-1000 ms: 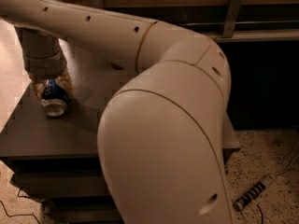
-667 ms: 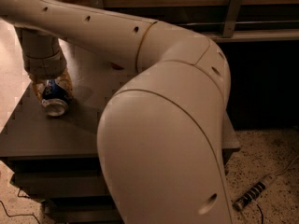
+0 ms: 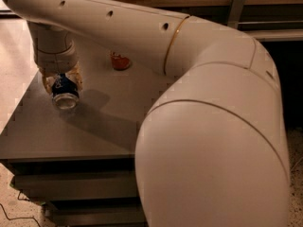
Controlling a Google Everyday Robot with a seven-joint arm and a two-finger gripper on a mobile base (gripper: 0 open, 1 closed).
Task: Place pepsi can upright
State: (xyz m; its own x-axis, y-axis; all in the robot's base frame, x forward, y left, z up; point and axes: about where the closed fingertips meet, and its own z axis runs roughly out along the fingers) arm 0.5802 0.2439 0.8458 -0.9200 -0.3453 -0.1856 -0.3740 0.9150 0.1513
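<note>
The pepsi can point(image 3: 64, 92) is dark blue with a silver end. It is tilted, its silver end facing the camera, at the left side of the grey table point(image 3: 94, 126). My gripper point(image 3: 61, 82) hangs from the white wrist above it and is shut on the can, a finger on each side. I cannot tell whether the can touches the table. My large white arm fills the right and the top of the view and hides much of the table.
A small red object point(image 3: 120, 61) lies on the table behind the gripper, partly hidden by the arm. The table's left edge is close to the can. A dark shelf runs along the back. The floor is speckled.
The arm has swung, uncovering the red object behind it. The gripper still holds the can, now slightly farther from the table's left edge.
</note>
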